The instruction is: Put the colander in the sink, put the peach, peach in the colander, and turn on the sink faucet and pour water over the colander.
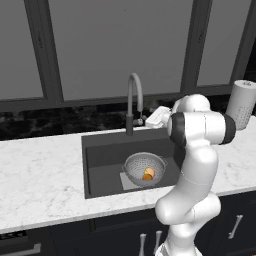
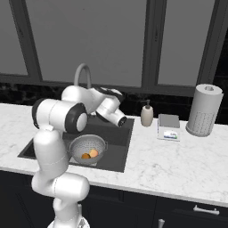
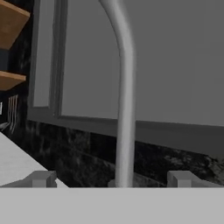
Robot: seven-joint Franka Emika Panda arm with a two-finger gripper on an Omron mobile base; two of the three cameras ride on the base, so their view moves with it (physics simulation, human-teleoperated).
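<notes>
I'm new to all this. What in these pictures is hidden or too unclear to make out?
- Tap lever: in the left base view the arm's wrist covers that side of the base; the hand view cuts the tap off at the bottom.
- End effector: only its tips show in the hand view.
- Peaches in the strainer: tiny in the right base view; in the left base view they merge into one blob.
- Sink right side: behind the arm, left base view.

Grey frosted windows (image 1: 115,45) w/ dark frames, black backsplash (image 1: 50,122), white marble counter (image 1: 40,170), dark cabinets (image 2: 178,213).
</notes>
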